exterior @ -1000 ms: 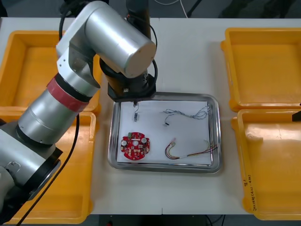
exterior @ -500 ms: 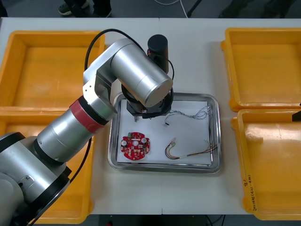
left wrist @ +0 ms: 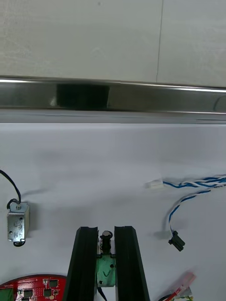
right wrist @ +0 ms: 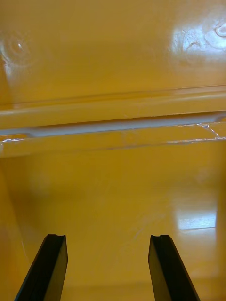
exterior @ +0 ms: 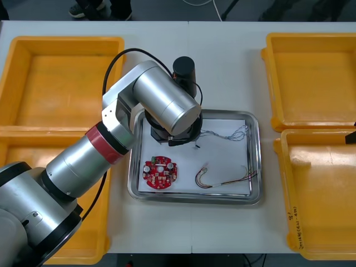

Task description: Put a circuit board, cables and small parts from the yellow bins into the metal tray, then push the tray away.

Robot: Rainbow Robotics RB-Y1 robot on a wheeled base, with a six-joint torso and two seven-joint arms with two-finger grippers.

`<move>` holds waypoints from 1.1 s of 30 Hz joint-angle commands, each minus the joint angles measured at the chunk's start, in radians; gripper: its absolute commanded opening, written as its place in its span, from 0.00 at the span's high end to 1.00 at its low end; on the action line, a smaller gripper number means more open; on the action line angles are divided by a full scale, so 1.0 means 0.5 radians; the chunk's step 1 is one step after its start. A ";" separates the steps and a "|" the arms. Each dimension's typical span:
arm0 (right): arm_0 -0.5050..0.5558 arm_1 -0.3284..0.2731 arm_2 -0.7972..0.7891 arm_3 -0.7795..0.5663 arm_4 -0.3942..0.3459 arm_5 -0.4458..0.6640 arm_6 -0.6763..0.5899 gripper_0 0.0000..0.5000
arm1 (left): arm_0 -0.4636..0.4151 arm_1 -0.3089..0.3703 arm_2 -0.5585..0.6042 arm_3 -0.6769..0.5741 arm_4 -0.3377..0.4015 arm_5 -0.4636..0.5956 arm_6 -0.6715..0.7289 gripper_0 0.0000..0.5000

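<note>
My left gripper is low over the white inside of the metal tray, shut on a small green metal part. Beside its fingers lies another small metal part with a black lead. A blue and white cable lies on the other side. In the front view the left arm's wrist covers the far left of the tray. The round red circuit board and a red and yellow cable lie nearer. My right gripper hangs open over a yellow bin's floor.
Two yellow bins stand left of the tray, partly under the left arm. Two more stand at the right. The blue and white cable spreads across the tray's far right.
The left arm has swung lower and to the right over the tray's far left. It now covers the small part that lay in plain sight there a second ago.
</note>
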 commanded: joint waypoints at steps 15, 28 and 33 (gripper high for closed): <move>0.007 -0.018 -0.059 -0.023 -0.012 -0.017 0.074 0.00 | 0.107 -0.045 -0.024 -0.008 -0.123 -0.073 0.065 1.00; 0.007 -0.021 -0.062 -0.020 -0.012 -0.017 0.062 0.00 | 0.113 -0.036 -0.024 -0.012 -0.139 -0.085 0.062 0.18; 0.007 -0.021 -0.062 -0.023 -0.009 -0.017 0.062 0.00 | 0.113 -0.030 -0.024 -0.021 -0.142 -0.101 0.052 0.00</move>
